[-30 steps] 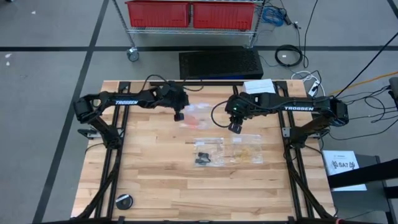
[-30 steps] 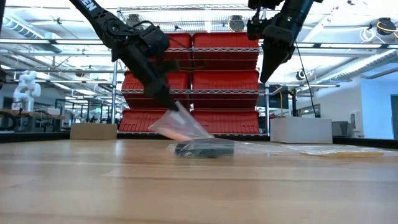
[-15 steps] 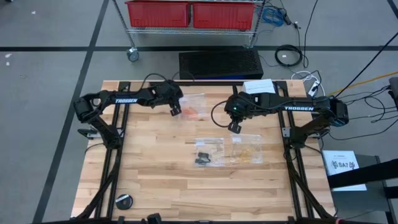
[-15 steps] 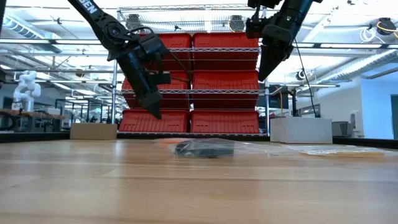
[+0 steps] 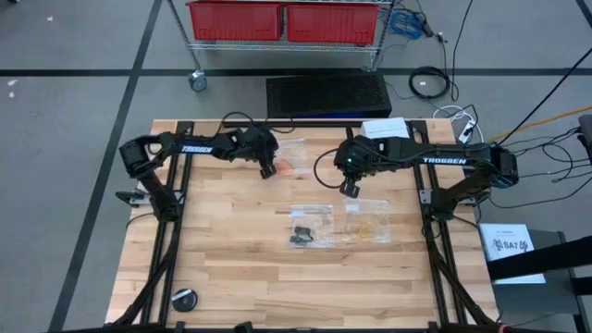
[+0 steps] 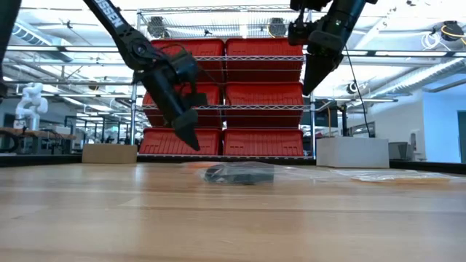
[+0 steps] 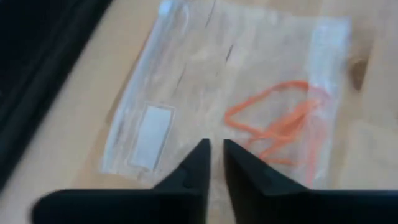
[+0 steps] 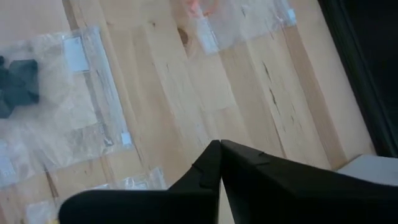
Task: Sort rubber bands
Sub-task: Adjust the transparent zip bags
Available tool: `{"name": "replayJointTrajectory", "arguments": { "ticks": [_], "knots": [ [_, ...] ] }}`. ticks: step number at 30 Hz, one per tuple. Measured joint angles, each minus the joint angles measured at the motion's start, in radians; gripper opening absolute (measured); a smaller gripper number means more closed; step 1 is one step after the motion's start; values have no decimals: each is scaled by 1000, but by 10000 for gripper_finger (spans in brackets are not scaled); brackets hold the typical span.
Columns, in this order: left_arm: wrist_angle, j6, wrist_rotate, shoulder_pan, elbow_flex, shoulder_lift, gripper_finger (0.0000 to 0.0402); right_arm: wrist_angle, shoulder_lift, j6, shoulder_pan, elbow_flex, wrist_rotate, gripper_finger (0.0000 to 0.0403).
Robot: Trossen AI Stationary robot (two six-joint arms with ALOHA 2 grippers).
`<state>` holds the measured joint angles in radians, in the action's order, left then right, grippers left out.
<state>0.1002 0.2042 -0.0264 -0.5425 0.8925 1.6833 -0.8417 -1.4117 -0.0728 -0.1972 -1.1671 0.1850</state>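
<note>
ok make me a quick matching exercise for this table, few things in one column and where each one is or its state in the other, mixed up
Column 1
1. thin orange rubber bands
2. small black rubber bands
3. pale yellow-tan rubber bands
4. right gripper

Column 2
a. in a clear bag near the table's middle, left of another bag
b. raised above the table, fingers shut, holding nothing
c. in a clear bag right below the left gripper
d. in the clear bag nearest the right arm's side

Pairs: 1-c, 2-a, 3-d, 4-b
</note>
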Motion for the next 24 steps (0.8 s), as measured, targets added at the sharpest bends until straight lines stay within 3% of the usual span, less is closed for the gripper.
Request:
{"name": "replayJointTrajectory", "arguments": {
  "ticks": [2, 7, 14, 24],
  "knots": [
    [-5, -19, 0, 2, 0, 30, 10, 0, 0, 6, -5, 0, 1, 1],
    [2, -7, 4, 9, 0, 64, 6, -4, 0, 7, -13, 0, 1, 0],
    [135, 64, 21, 48, 1, 48, 3, -65, 0, 4, -13, 0, 7, 0],
    [336, 49, 107, 197, 5, 35, 1, -98, 0, -15, -13, 0, 7, 0]
  ]
}}
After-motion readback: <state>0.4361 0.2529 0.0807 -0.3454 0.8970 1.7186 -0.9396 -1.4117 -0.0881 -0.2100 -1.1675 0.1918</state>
